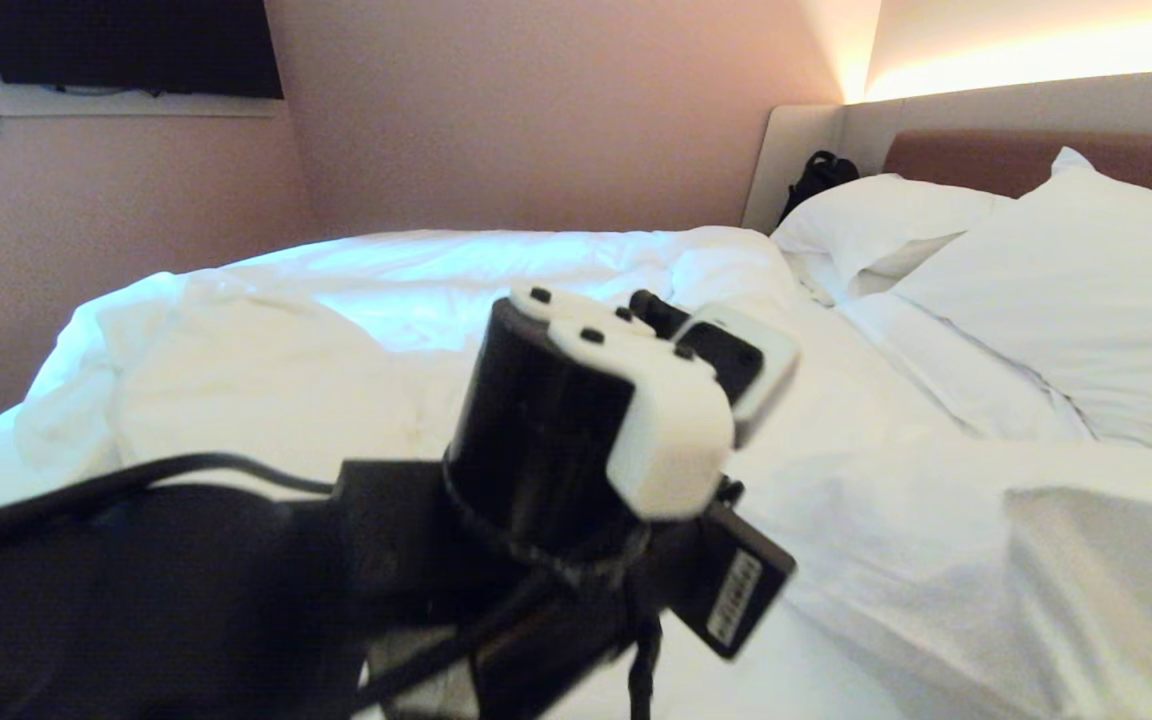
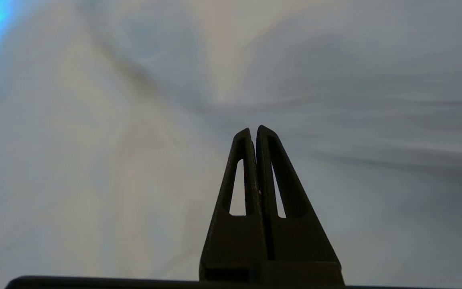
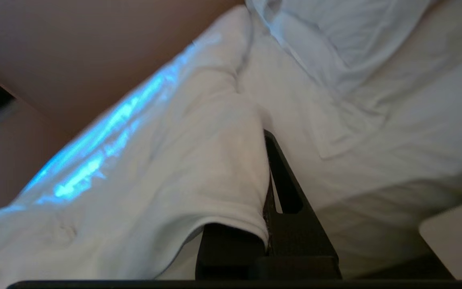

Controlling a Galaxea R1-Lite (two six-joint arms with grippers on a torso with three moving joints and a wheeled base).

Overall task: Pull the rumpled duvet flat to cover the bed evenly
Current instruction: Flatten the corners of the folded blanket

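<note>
Left arm (image 1: 556, 470) reaching in from the near left, low over the bed (image 1: 936, 400); it hides the middle of the bedding from the head camera. Left tool (image 2: 254, 130): both fingers pressed together, tips over white cloth, nothing seen between them. Beyond this tool the duvet (image 1: 266, 370) lies heaped and rumpled, its bulk bunched toward the far side along the pink wall (image 1: 536, 110); its long fold runs from the foot end toward the pillows. To the right of the left tool, flatter white bedding offers open room up to the two pillows (image 1: 1086, 290) at the brown headboard (image 1: 996, 160); a dark bag (image 1: 816, 175) sits in the far corner behind them. Right tool (image 3: 269, 176): closed on a fold of the duvet, the cloth draped over one finger and hiding it; the other finger (image 3: 285, 192) shows dark beside the hem. A pale flat corner (image 1: 1106, 590) lies at the near right.
</note>
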